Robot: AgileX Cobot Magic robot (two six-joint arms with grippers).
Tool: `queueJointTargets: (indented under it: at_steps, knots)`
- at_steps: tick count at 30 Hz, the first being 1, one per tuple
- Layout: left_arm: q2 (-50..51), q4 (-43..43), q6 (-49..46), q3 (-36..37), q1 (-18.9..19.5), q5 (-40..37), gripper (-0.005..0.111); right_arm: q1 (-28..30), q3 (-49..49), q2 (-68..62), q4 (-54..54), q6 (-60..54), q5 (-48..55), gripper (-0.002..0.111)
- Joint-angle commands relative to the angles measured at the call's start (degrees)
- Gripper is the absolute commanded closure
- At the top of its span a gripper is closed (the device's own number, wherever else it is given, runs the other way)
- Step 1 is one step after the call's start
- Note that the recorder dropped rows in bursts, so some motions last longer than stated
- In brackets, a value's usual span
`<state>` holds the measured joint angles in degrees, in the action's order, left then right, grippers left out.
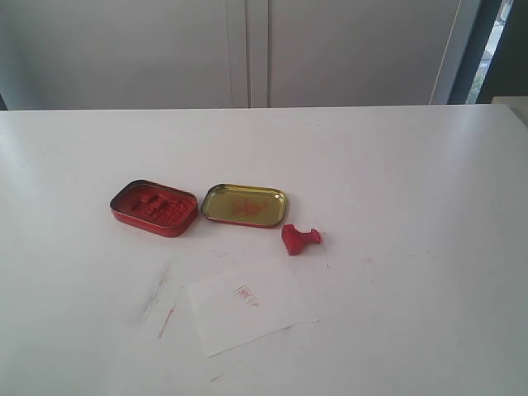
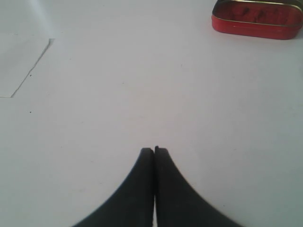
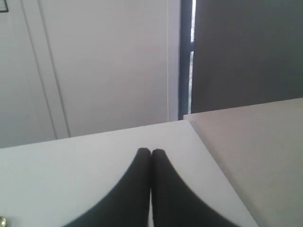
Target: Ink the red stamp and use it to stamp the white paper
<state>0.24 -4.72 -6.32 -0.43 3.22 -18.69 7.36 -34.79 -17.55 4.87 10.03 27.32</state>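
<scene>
In the left wrist view the left gripper [image 2: 154, 150] is hanging low over the white table [image 2: 142, 94], its two dark fingers pressing together with nothing between them; one red ink tin [image 2: 258, 21] is sitting ahead of it on one side, and a corner of the white paper [image 2: 19, 61] is showing on the other, both well apart from the fingertips. In the right wrist view the right gripper [image 3: 151, 152] is pointing out across the table's far corner, fingers likewise closed on nothing, facing pale wall panels [image 3: 104, 61], a dark vertical strip [image 3: 185, 56] and a beige neighbouring surface [image 3: 255, 156]. In the exterior view one tin, one gold-lined lid [image 1: 245, 205], one red stamp [image 1: 299, 238] and one sheet are lying on the table. The stamp is resting on its side just beside the lid's near right corner, touching neither lid nor sheet. The paper is lying skewed nearer the camera, bearing one small red imprint [image 1: 245, 294], and faint red smears [image 1: 165, 301] are marking the tabletop to its left. Pale cabinet doors [image 1: 247, 49] are standing behind, with a dark window frame [image 1: 487, 45] at the right.
</scene>
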Motion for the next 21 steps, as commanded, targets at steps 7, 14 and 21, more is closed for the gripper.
queueJointTargets:
  at_steps: [7,14,21]
  knots:
    - [-0.2,-0.2,0.0,0.4,0.1,-0.6,0.107,4.4,0.2,4.8,0.3,0.3,-0.4,0.108]
    - [-0.2,-0.2,0.0,0.4,0.1,-0.6,0.107,4.4,0.2,5.0,0.3,0.3,-0.4,0.108]
    - [-0.2,-0.2,0.0,0.4,0.1,-0.6,0.107,4.4,0.2,5.0,0.3,0.3,-0.3,0.108]
